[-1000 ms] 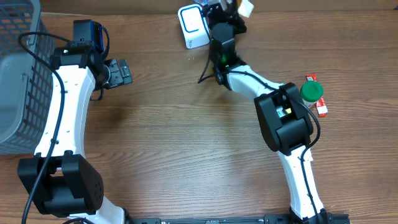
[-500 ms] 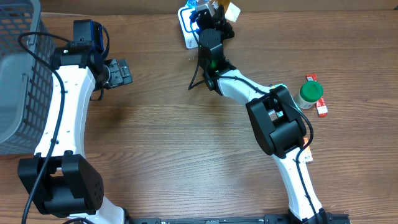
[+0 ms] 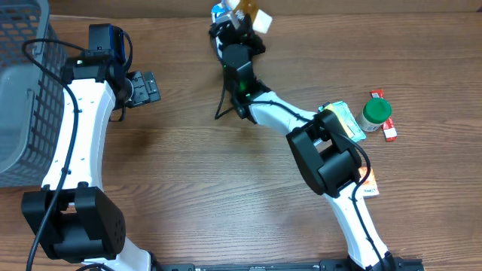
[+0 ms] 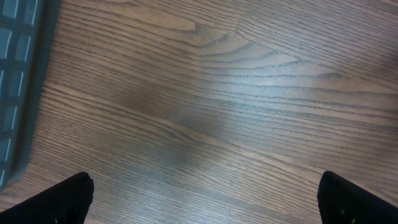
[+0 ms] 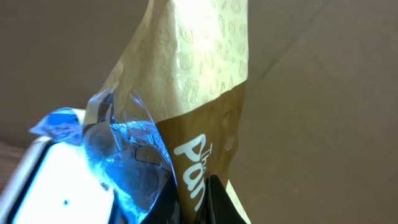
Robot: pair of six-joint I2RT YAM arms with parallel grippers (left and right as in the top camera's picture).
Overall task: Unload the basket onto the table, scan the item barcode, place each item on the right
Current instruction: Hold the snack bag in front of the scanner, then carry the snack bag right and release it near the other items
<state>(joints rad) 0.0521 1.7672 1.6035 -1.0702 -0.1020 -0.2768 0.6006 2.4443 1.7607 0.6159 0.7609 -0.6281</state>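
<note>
My right gripper (image 3: 239, 31) is shut on a brown and cream snack packet (image 3: 254, 16) at the far edge of the table. In the right wrist view the packet (image 5: 199, 93) stands up from between the two dark fingers (image 5: 217, 202), its clear blue-lit part next to the white scanner (image 5: 34, 180). From overhead the scanner is almost fully hidden under the packet and arm. No barcode shows. My left gripper (image 3: 147, 86) hangs open over bare wood, nothing between its fingertips (image 4: 68, 199).
A grey basket (image 3: 19, 90) stands at the left edge, its wall (image 4: 18, 81) close to my left gripper. At the right lie a green-lidded jar (image 3: 376, 111), a small red box (image 3: 388, 129), a green packet (image 3: 348, 120) and an orange packet (image 3: 367, 184).
My right arm has swung left along the far edge with the packet, now covering the white scanner and uncovering the green packet. The left arm has not moved.
</note>
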